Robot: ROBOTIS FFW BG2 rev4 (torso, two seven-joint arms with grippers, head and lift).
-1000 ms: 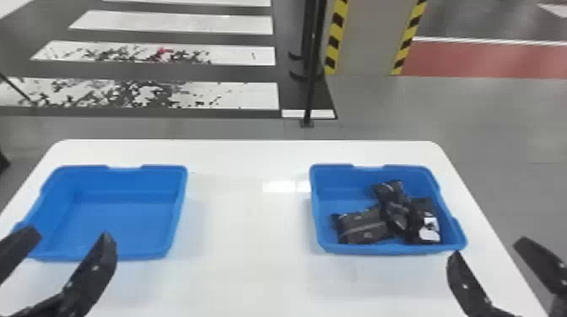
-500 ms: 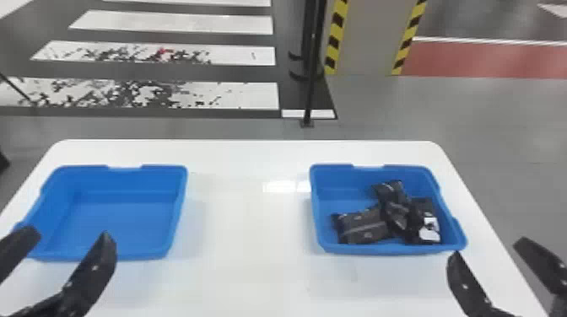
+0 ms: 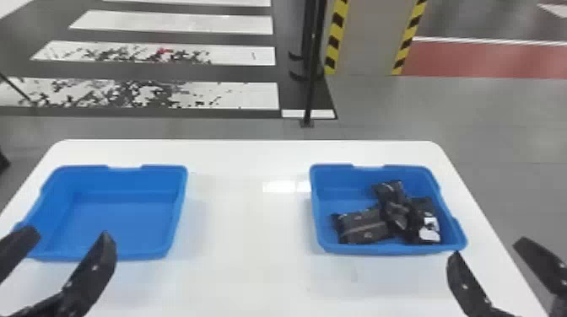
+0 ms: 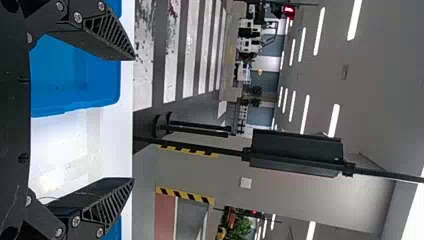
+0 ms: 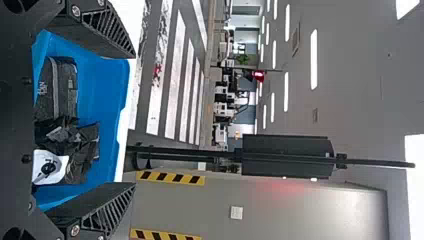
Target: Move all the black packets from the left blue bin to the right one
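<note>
Held nothing in wide-open, black two-fingered left gripper (image 3: 69,234), lower left, or matching right gripper (image 3: 488,248), lower right; perhaps risked snagging shiny black packets (image 3: 365,227), centre right, by needless reaching.

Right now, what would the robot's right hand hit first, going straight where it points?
Likely the right blue bin: it lies ahead of the right hand. The hand's height is unclear, so it might pass over.

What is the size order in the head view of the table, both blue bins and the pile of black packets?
1. Table
2. Left blue bin and right blue bin: too alike to rank
3. Pile of black packets
</note>
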